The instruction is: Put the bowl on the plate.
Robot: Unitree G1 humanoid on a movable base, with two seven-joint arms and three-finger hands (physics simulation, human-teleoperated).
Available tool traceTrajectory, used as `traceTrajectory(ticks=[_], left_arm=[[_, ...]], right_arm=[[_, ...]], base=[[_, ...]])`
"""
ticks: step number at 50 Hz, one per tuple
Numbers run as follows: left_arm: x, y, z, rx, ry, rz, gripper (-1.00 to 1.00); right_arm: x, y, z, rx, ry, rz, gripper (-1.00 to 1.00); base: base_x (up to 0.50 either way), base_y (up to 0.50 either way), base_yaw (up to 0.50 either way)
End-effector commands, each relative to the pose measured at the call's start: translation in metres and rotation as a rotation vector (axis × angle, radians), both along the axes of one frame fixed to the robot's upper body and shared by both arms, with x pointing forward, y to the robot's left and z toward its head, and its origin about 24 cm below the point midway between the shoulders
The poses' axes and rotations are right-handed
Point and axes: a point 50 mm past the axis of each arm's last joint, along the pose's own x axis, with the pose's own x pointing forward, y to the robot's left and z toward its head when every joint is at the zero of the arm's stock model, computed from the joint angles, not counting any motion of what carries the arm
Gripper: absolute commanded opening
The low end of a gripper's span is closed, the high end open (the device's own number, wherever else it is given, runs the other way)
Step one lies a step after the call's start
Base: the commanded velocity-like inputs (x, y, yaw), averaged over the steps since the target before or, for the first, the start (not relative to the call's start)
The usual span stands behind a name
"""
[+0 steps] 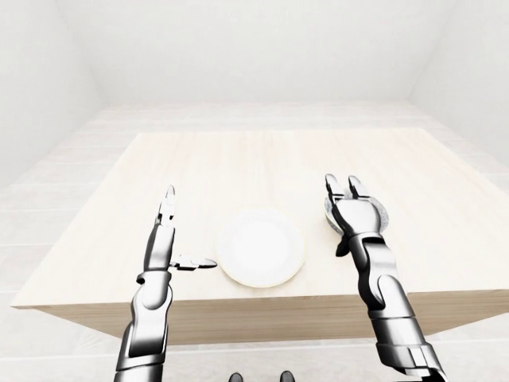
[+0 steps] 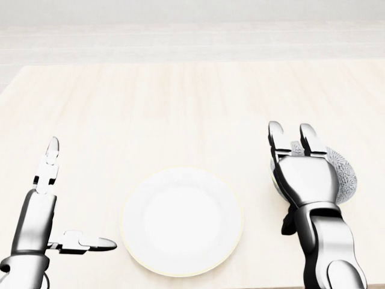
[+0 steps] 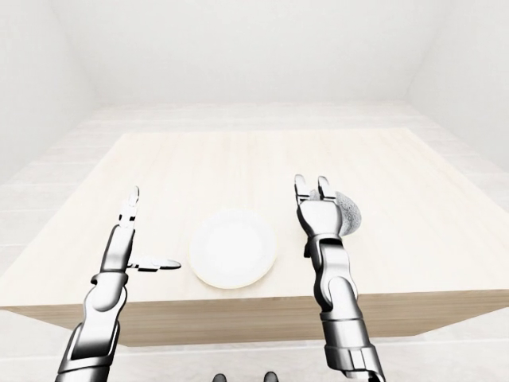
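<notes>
Step in hand: the reach for the grey-patterned round bowl [image 2: 344, 176], which stands on the pale wooden table [image 2: 180, 102] just right of the round white plate [image 2: 182, 221] in the head view — not on it. The right hand [image 2: 305, 179] covers most of the bowl, fingers extended, unclosed; contact cannot be confirmed. The left hand [image 2: 42, 208] is spread open, empty, left of the plate. Next move, as judged — close on the bowl, lift, carry it left.
</notes>
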Motion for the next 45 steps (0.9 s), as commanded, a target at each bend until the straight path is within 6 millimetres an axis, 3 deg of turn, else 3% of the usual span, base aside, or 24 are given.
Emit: traceTrajectory(ticks=[1,22,45], left_arm=[[0.0,0.0,-0.001,0.008,0.004,0.003,1.0],[-0.003,0.0,-0.004,0.015,0.017,0.005,1.0],[-0.005,-0.001,0.001,0.014,-0.004,0.0,1.0]], right_arm=[[0.002,-0.01,-0.01,-0.045,0.058,-0.04,1.0],[-0.002,-0.029,-0.011,-0.093,0.084,-0.086,1.0],[-0.01,-0.037,-0.032,-0.125,0.175,-0.118,1.0]], base=[[0.0,0.0,0.0],[0.0,0.0,0.0],[0.0,0.0,0.0]])
